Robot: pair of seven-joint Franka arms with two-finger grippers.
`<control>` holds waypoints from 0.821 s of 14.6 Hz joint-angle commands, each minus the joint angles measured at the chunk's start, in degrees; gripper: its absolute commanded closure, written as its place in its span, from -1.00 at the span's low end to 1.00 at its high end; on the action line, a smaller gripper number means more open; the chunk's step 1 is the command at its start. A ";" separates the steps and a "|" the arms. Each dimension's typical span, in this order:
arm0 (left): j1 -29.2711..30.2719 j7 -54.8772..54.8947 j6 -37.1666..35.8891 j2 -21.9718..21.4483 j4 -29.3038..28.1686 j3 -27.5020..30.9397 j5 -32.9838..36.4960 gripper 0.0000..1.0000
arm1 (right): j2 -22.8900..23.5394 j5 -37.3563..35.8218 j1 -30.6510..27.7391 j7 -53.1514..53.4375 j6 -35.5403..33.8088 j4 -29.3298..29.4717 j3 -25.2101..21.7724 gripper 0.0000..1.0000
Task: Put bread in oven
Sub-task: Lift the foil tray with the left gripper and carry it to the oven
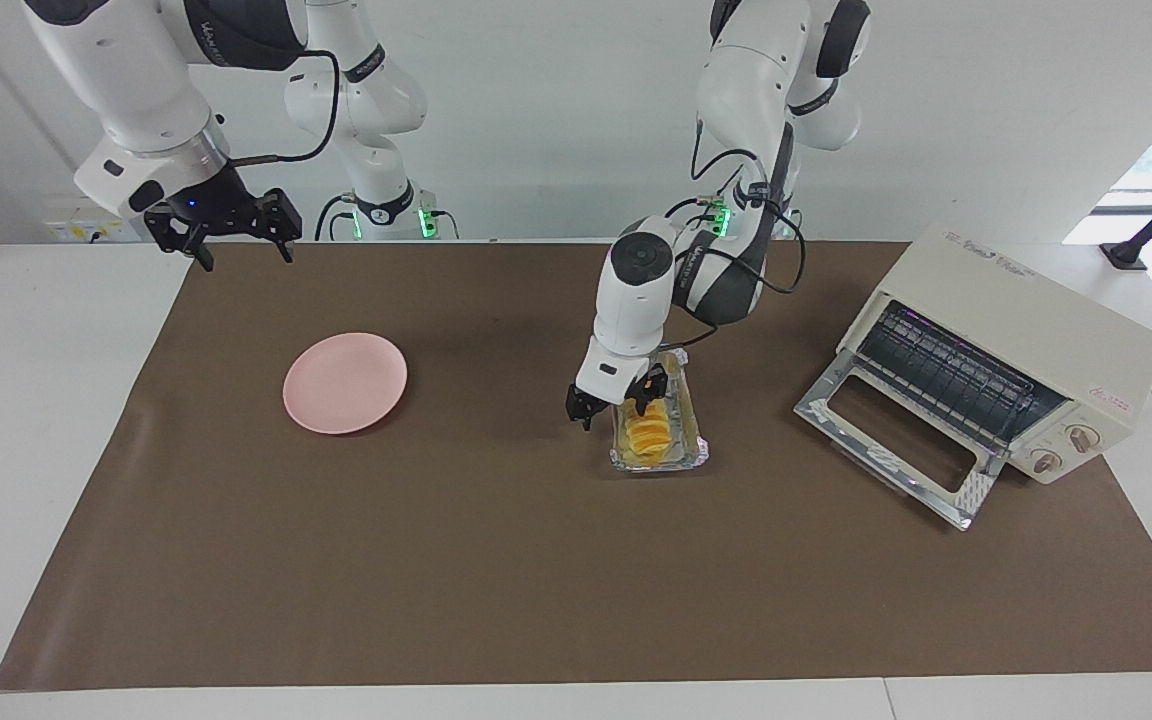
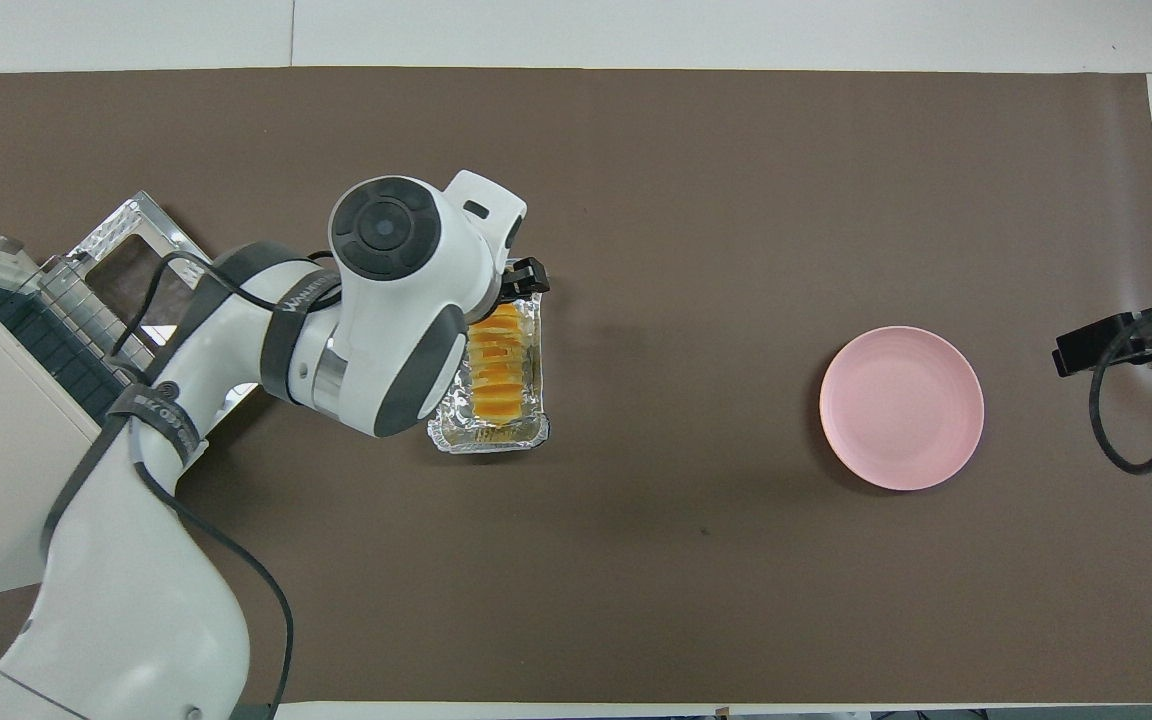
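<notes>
- The brown table cover (image 1: pixel 496 560) looks matt, like paper or thin cloth, with faint creases.
- The crinkled silver foil tray (image 2: pixel 491 435) shines like thin metal.
- The ridged golden-orange bread loaf (image 2: pixel 496 385) has a slightly glossy crust.
- The round pink plate (image 1: pixel 344 383) looks like smooth, matt plastic.
- The boxy cream-white toaster oven (image 1: pixel 1026 330) has a smooth painted casing, a glass door with a bright metal frame, and a wire rack.
- The arms' white shells look like glossy plastic.

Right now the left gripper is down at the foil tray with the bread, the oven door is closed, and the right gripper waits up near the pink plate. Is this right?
One detail is wrong: the oven door is open, folded down in front of the rack, as the facing view shows. The rest holds: the left gripper is down at the foil tray with the bread, and the right gripper waits up near the pink plate.
</notes>
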 commanded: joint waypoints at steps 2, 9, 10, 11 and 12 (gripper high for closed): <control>-2.41 -4.91 -0.58 1.81 0.88 1.22 -0.37 0.79 | -1.57 1.56 -1.65 -0.65 0.56 -1.57 1.08 -1.00; 5.30 -5.01 -22.16 6.02 16.85 4.55 -1.69 1.00 | -1.49 1.39 -1.56 -1.09 -0.14 -1.21 1.08 -1.00; 6.72 -5.01 -24.82 6.11 18.44 6.21 -0.82 1.00 | -1.49 1.39 -1.65 -1.09 -0.06 -1.21 1.08 -1.00; 6.99 -4.83 -25.71 5.94 18.63 8.93 0.58 1.00 | -1.49 1.39 -1.65 -1.09 -0.14 -1.21 1.08 -1.00; 7.08 -4.75 -26.68 6.03 18.72 12.09 1.21 1.00 | -1.49 1.39 -1.65 -1.09 -0.06 -1.21 1.08 -1.00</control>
